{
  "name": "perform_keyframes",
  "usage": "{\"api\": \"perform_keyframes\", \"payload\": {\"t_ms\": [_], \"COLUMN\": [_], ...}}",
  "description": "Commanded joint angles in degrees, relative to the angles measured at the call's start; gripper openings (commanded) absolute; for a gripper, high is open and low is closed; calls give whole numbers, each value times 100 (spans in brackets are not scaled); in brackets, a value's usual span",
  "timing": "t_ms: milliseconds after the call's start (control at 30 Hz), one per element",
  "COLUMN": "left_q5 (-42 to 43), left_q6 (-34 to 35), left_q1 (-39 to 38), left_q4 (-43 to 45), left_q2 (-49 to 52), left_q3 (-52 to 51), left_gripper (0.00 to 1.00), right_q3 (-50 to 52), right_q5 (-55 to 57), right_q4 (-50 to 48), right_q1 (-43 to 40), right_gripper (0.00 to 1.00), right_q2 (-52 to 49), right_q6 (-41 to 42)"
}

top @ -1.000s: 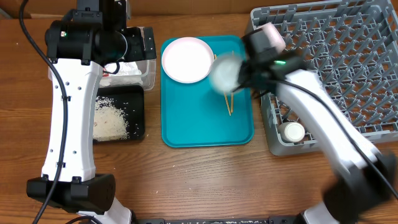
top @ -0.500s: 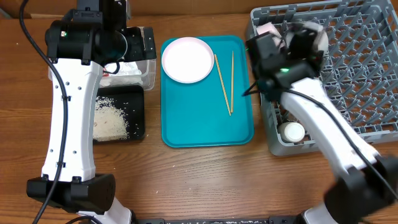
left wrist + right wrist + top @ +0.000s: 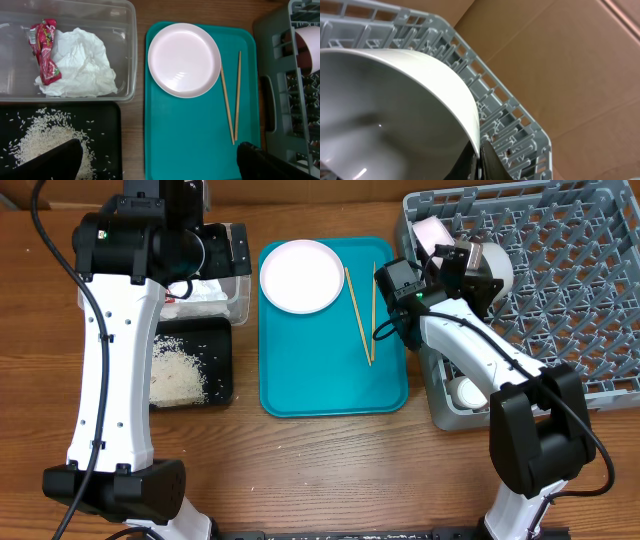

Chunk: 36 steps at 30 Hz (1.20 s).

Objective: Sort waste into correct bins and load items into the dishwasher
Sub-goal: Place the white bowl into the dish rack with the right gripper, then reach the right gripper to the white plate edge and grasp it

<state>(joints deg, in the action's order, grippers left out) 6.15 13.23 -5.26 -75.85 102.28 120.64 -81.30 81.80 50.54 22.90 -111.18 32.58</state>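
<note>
Trays on wooden surface [image 3: 190, 9] beneath left jaws, spread wide. Pale bowl [image 3: 395, 115] clamped by rim in right jaws; cardboard wall [image 3: 560, 60] beyond, clearest from wrist view

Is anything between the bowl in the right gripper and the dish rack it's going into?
Nothing visible. The white bowl, held by the right gripper, is over the rack's open pegs; a pinkish bowl sits beside it, nearer the corner.

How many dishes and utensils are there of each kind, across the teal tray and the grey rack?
Plate: 1
Bowls: 2, the white bowl and the pinkish bowl
Cup: 1
Chopsticks: 2
Total: 6
</note>
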Motion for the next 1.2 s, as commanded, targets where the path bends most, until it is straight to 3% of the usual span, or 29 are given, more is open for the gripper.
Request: {"api": "perform_keyframes", "payload": {"t_ms": [0,767,900,1000,1100,1167], "left_q5": [-42,-42,-42,-42,-42,-42], "left_q6": [50,50,50,52,50,50], "left_q1": [-11,-11,-11,-11,-11,-11], "left_q4": [-2,0,0,0,0,0], "left_q2": [-39,-39,-39,-39,-39,-39], "left_q3": [61,61,61,61,61,61], "left_gripper": [100,100,100,100,100,100], "right_q3": [35,31,22,-48,-273,-503], "right_q5": [-415,-1445,-1784,-1834,-2096,-2479], "right_q4": [-35,431,487,501,603,658], "right_q1": [-15,304,459,584,632,660], "right_gripper": [4,5,22,66,80,83], "right_q2": [-9,-7,-7,31,149,254], "right_q6": [44,42,44,42,37,-136]}}
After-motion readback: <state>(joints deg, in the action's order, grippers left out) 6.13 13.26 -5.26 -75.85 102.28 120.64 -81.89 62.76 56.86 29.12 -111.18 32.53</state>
